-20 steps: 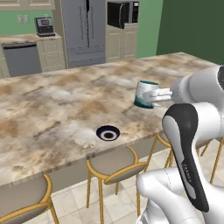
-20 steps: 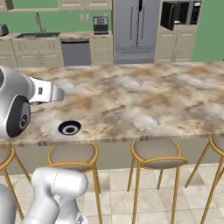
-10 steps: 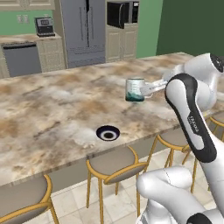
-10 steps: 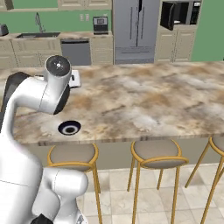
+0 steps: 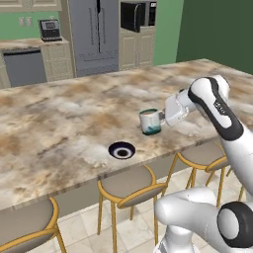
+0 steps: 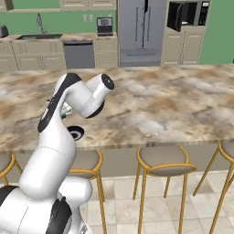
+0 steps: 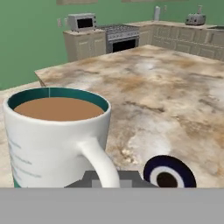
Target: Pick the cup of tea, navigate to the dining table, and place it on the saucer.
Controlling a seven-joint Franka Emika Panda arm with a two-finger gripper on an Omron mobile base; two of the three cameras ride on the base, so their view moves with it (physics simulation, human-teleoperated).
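The cup of tea (image 5: 149,121), white with a teal band and brown liquid, hangs upright just above the dining table (image 5: 59,118). My gripper (image 5: 164,117) is shut on its handle from the right. The saucer (image 5: 121,150), a dark dish with a light ring, lies on the table near the front edge, to the left of the cup and nearer than it. In the hand view the cup of tea (image 7: 52,140) is close at the left, with the saucer (image 7: 169,172) low at the right. In the right base view my arm hides part of the saucer (image 6: 77,133).
Round grey stools with yellow frames (image 5: 128,185) (image 6: 163,158) line the table's front edge. Cabinets, a fridge (image 5: 96,34) and a microwave (image 5: 137,15) stand along the far wall. The bare stone top stretches wide to the left of the saucer.
The arm has carried the cup to the left and lower, closer to the saucer. The saucer and the table have stayed where they were.
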